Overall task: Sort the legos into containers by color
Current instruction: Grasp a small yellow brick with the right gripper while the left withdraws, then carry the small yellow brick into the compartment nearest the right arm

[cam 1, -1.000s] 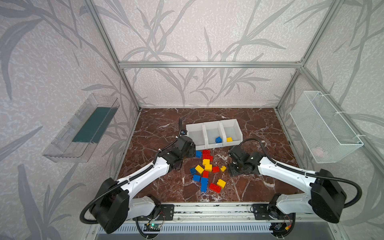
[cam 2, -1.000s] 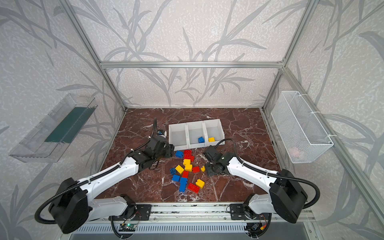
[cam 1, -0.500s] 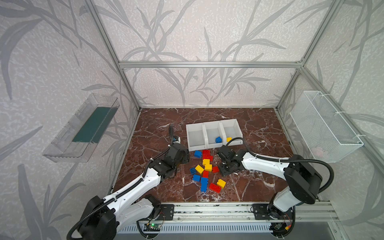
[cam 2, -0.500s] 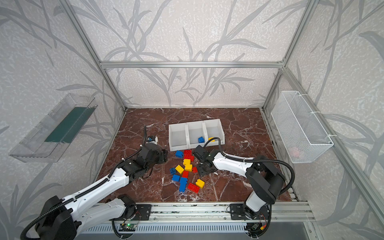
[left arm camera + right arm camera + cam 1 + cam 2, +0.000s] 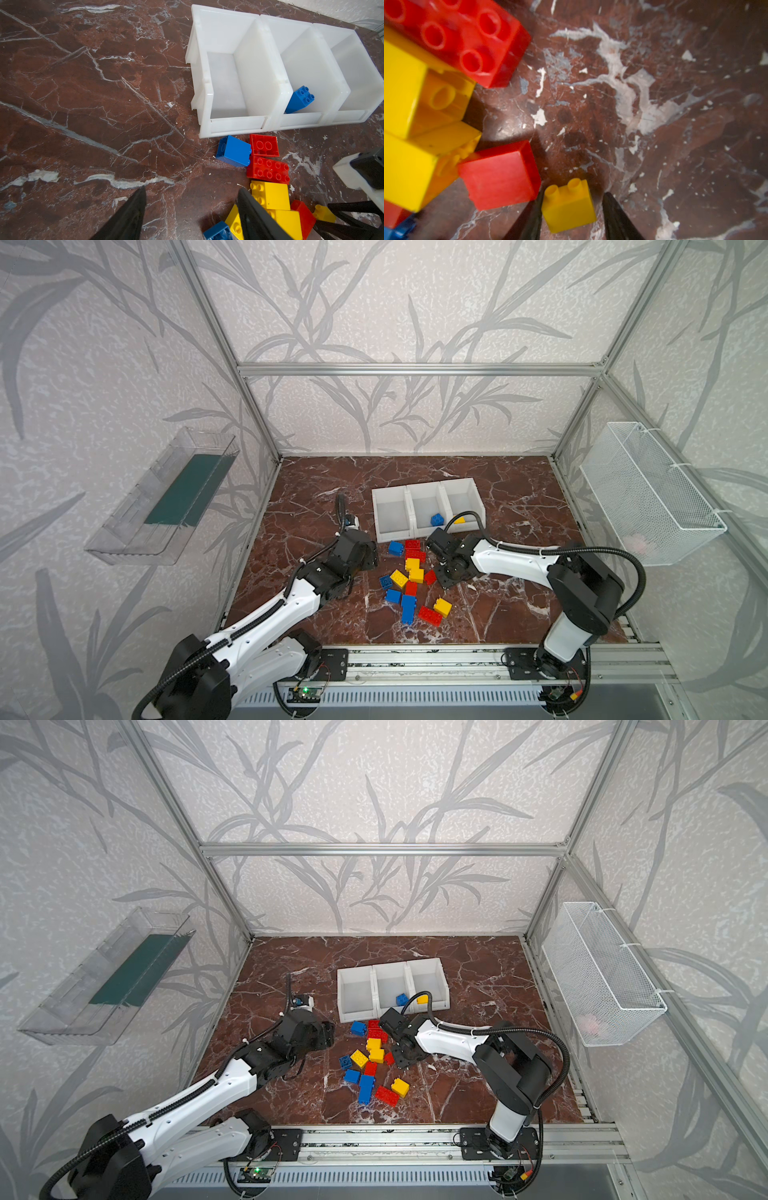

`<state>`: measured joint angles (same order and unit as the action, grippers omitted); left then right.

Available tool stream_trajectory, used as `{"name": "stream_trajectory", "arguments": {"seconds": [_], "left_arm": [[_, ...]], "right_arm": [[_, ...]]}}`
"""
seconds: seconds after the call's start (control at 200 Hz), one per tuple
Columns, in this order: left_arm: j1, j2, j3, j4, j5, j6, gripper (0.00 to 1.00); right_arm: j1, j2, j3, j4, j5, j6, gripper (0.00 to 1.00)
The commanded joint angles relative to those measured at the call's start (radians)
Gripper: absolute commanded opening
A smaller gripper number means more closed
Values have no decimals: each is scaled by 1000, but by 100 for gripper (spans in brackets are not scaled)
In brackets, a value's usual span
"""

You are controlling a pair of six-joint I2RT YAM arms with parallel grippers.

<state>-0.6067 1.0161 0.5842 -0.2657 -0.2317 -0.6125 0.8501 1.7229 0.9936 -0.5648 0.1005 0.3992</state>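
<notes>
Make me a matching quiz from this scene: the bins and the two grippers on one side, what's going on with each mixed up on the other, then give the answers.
Things:
1. left bin
2. middle bin
3. left gripper
4. right gripper

States:
A. straddles a small yellow brick
B. has nothing in it
C. holds a blue brick
D. open, nothing between its fingers

Pairs: 1-B, 2-C, 3-D, 4-A
</notes>
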Motion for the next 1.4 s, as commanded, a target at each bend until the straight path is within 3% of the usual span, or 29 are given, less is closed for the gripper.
{"name": "stream_trajectory", "arguments": {"seconds": [0.0, 0.37, 0.475, 0.685, 0.975, 1.3, 1.395], "left_arm": [[3, -19, -9, -12, -6, -26, 72], [3, -53, -18, -23, -17, -29, 72], [3, -57, -14, -33, -18, -23, 72], [3, -69, -24, -31, -8, -25, 72], [1, -78, -32, -35, 54, -30, 72], [2, -111, -63, -36, 51, -52, 71], [2, -111, -62, -39, 52, -48, 71]], "right_arm": [[3, 16, 19, -25, 18, -10, 42], [3, -10, 34, -52, 29, -17, 35], [-7, -91, 85, -113, 79, -51, 34], [-182, -144, 271, -185, 83, -196, 34], [-428, 32, 476, -144, -14, -206, 34], [-457, 169, 560, -150, -16, -198, 34], [-459, 172, 559, -146, -15, -191, 40]]}}
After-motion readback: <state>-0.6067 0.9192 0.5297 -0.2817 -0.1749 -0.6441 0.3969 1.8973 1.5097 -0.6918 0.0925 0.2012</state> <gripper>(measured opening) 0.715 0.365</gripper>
